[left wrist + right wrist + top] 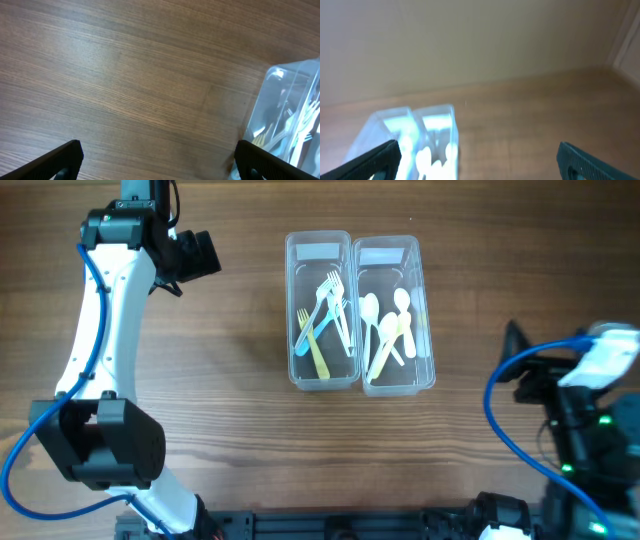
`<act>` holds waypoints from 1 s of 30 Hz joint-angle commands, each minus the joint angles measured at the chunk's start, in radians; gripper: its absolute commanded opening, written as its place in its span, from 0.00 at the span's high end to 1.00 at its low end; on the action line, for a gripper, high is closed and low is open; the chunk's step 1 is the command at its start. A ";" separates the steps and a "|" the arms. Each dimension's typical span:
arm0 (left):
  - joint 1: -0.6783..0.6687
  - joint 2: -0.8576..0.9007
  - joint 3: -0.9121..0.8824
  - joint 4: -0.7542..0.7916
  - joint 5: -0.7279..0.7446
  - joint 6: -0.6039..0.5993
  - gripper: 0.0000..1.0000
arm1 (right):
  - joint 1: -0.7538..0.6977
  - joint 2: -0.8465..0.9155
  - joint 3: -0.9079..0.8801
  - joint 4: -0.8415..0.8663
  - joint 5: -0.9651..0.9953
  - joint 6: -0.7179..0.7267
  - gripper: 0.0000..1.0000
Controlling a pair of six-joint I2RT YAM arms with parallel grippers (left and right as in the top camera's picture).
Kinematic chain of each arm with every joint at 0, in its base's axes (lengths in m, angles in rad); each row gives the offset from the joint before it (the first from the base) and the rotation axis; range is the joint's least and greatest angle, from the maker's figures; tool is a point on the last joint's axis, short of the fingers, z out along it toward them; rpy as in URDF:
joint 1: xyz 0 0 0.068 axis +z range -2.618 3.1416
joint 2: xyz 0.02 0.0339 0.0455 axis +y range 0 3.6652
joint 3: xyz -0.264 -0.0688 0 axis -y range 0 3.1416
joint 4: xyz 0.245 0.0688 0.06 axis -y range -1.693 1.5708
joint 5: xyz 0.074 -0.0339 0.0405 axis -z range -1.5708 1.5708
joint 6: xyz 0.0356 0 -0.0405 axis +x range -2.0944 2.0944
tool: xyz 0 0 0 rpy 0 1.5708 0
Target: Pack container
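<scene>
On a brown wood-grain table (200,380) against a beige wall (470,40), two clear rectangular plastic containers (320,248) touch mid-table, long axes pointing away from the robot, while the left fingers (65,157) and right fingers (380,157) are spread apart.

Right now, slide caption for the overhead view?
Clear fork container beside clear spoon container on the table, forks and spoons sorted; left arm and right arm off to the sides.

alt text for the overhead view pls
Two clear containers sit side by side on a wooden table: the left container holds plastic forks, the right container plastic spoons. The left arm stretches up the table's left side and the right arm moves at the right edge, neither touching them.
</scene>
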 commanded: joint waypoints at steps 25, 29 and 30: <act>0.003 -0.003 0.008 0.000 -0.010 0.023 0.00 | 0.091 -0.514 -0.645 0.248 -0.037 0.029 0.00; 0.003 -0.003 0.008 0.000 -0.010 0.023 0.00 | 0.091 -0.514 -0.645 0.248 -0.037 0.029 0.00; 0.003 -0.003 0.008 0.000 -0.010 0.023 0.00 | 0.091 -0.514 -0.645 0.248 -0.037 0.029 0.00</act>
